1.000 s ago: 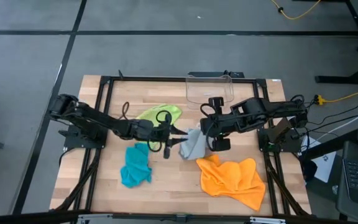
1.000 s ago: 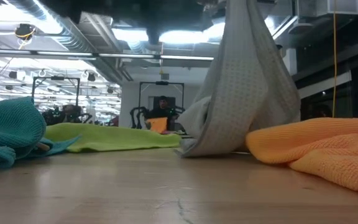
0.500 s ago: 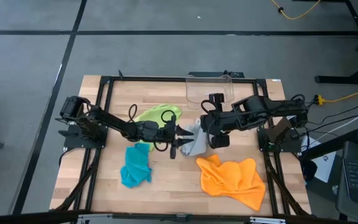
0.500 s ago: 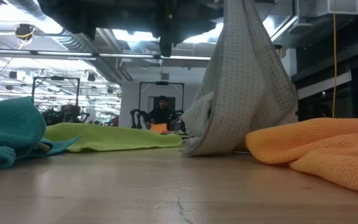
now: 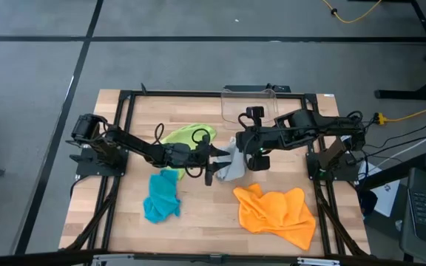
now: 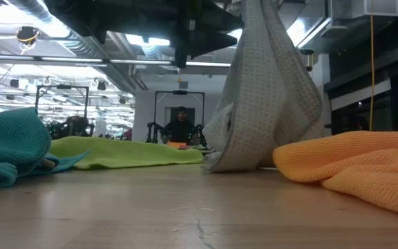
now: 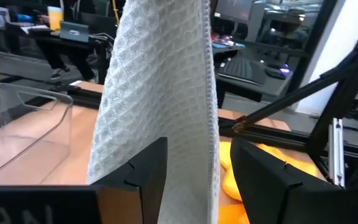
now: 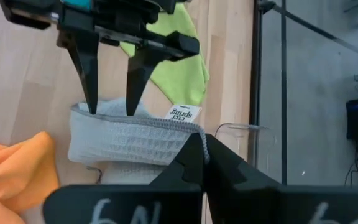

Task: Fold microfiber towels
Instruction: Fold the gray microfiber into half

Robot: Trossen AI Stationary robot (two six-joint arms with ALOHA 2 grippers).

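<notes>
Orange towel (image 5: 275, 214): lying crumpled closest to the tabletop's near edge, toward the near right corner; in the low view (image 6: 354, 166) it bulks up on the right.
Teal towel (image 5: 161, 196): bunched up on the near left part of the tabletop, well apart from the orange one, nobody on it.
Grey towel (image 5: 231, 164): right at the middle of the tabletop, and it is up! It hangs as a tall drape in the low view (image 6: 264, 97), its bottom fold resting on the wood just beside the orange towel.
Right gripper (image 5: 244, 145): reaching in from the right edge, fingers pinched tight together on the grey towel's top hem (image 8: 135, 127), holding the cloth aloft.
Left gripper (image 5: 214, 164): stretched in from the left edge to the hanging cloth; its two fingers (image 7: 148, 168) stand parted with the towel's edge (image 7: 166, 93) hanging between them, nothing gripped. From the right wrist its tips (image 8: 110, 81) point onto the hem.
Lime green towel (image 5: 187, 135): flat on the wood beyond the left arm, toward the far edge.
Clear plastic bin (image 5: 248, 103): sits at the far edge, right of centre.
Person (image 6: 180, 123): seen in the room beyond the table, in the low and left wrist views.
</notes>
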